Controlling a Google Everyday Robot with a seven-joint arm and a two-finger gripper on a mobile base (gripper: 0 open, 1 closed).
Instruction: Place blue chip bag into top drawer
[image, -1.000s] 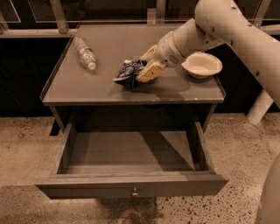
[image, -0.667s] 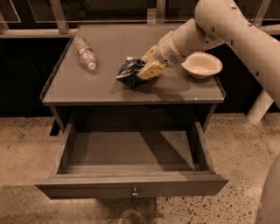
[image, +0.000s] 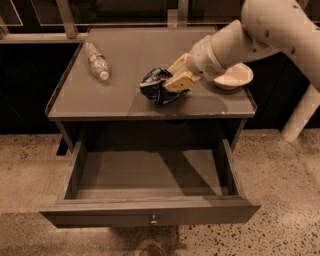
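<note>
Blue foil crinkled in my grip: my hand (image: 172, 84) was closed on the right side of the bag (image: 154, 85), just right of the middle of the counter (image: 135, 50). Over the last second the bag had slid a little to the right and toward the front edge, moving with my hand rather than lagging behind it. I took that to mean the grasp had held and the carry had begun. A soft shadow lay under the bag, so I judged it was coming off the surface, though I could not tell whether it was fully clear.

The drawer (image: 100, 212) stood pulled out below the front edge, its knob (image: 153, 218) facing outward. The bottle (image: 96, 60) lay well apart at the back left. The bowl (image: 234, 77) sat near my wrist on the right, not touching the bag. What remained, as I saw it, was to bring the bag past the front edge, lower it into the drawer and let go.
</note>
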